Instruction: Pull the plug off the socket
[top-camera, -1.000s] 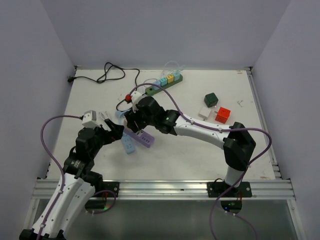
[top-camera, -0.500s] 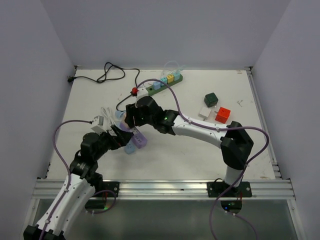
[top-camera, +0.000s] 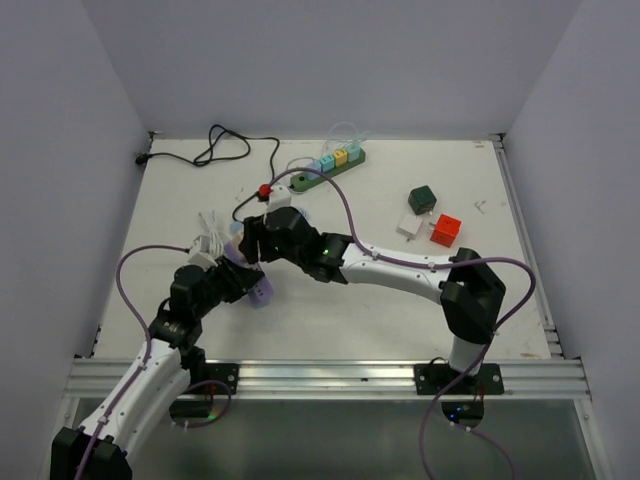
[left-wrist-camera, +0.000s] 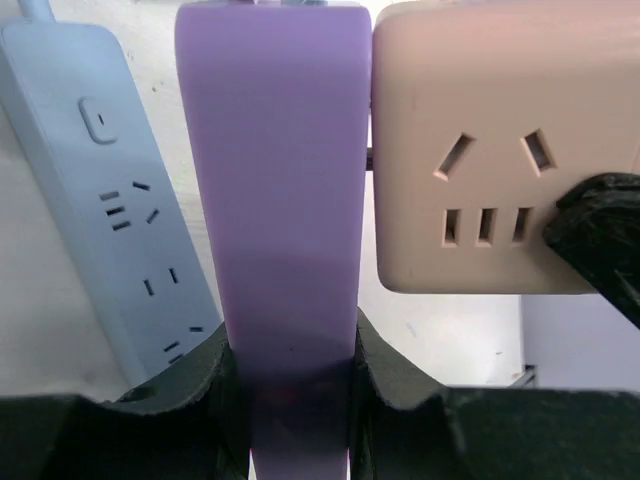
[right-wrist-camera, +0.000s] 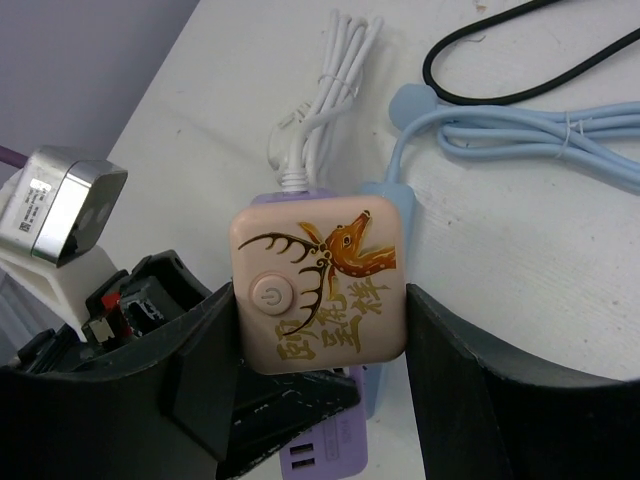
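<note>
Along the table's (top-camera: 400, 320) far edge lies the green strip (top-camera: 303, 181), set on a slant. Square pastel plugs (top-camera: 340, 157) sit in a row on its far half, and a black cord (top-camera: 210, 150) loops toward the far-left corner. It is well apart from both grippers. Bare tabletop lies open at the centre and near right, with only a green block (top-camera: 421, 199), a red block (top-camera: 445, 230) and a small white piece toward the right rail. The left-centre is crowded, where both arms meet over a knot of strips and cables. From above, the wrists hide what the fingers hold. The left wrist view shows the left gripper (left-wrist-camera: 290, 365) clamped across a smooth, matte purple strip (left-wrist-camera: 268, 180), its black fingers pressed to both long sides. A pale blue strip (left-wrist-camera: 110, 190) lies just beside it on one side, and a pink cube (left-wrist-camera: 500, 150) with slotted outlets on the other. The right wrist view shows the right gripper (right-wrist-camera: 320, 335) closed on that round-cornered cube, whose top carries a deer print and a round button. It also shows a bundled white cable (right-wrist-camera: 330, 80) and a blue cable (right-wrist-camera: 520, 130) beyond.
</note>
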